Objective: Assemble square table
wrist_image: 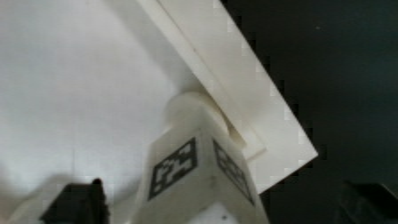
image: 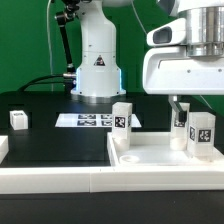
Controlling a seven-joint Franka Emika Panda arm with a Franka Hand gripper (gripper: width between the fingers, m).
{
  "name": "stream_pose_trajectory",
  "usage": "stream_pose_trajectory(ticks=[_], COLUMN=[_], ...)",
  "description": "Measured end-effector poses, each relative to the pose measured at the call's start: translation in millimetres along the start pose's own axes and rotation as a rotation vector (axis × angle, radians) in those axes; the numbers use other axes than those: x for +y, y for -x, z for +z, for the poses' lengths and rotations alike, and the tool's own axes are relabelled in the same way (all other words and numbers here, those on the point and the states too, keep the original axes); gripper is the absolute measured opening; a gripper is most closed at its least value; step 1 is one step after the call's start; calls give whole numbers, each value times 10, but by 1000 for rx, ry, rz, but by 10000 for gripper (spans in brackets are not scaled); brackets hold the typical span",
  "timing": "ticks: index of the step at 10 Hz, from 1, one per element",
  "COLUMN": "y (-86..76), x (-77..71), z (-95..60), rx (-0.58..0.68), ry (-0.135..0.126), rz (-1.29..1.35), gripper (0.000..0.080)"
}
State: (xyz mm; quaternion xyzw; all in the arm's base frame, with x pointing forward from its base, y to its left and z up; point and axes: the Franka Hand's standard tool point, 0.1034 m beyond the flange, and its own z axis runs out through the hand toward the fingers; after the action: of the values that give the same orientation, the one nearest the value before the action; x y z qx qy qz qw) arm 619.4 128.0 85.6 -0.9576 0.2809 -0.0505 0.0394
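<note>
The white square tabletop (image: 150, 155) lies upside down at the front right. Three white tagged legs stand on it: one (image: 122, 116) at its left corner and two at the right (image: 203, 134) (image: 181, 121). A loose leg (image: 18, 119) lies on the black mat at the exterior view's left. My gripper (image: 180, 104) hangs open just above the right-hand legs. In the wrist view a leg (wrist_image: 199, 160) stands upright in a corner of the tabletop (wrist_image: 89, 90). The gripper (wrist_image: 217, 205) straddles that leg, with its dark fingers (wrist_image: 71, 202) well apart on either side and not touching it.
The marker board (image: 88, 120) lies flat behind the tabletop, in front of the robot base (image: 97, 75). A long low white border wall (image: 60, 182) runs along the front edge. A white block end (image: 3, 148) shows at the far left.
</note>
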Motion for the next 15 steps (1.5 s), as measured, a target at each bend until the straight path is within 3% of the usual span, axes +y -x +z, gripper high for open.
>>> stream_pose_trajectory(ticks=[4, 8, 9, 10, 12, 15], y=[-17, -87, -105, -104, -105, -104], x=[20, 63, 78, 79, 80, 80], z=[0, -21, -23, -21, -21, -20], rx=[2, 11, 12, 13, 13, 13], ry=[6, 27, 32, 32, 32, 31], rz=[-294, -538, -591, -578, -572, -532], gripper=[648, 648, 527, 527, 290, 290])
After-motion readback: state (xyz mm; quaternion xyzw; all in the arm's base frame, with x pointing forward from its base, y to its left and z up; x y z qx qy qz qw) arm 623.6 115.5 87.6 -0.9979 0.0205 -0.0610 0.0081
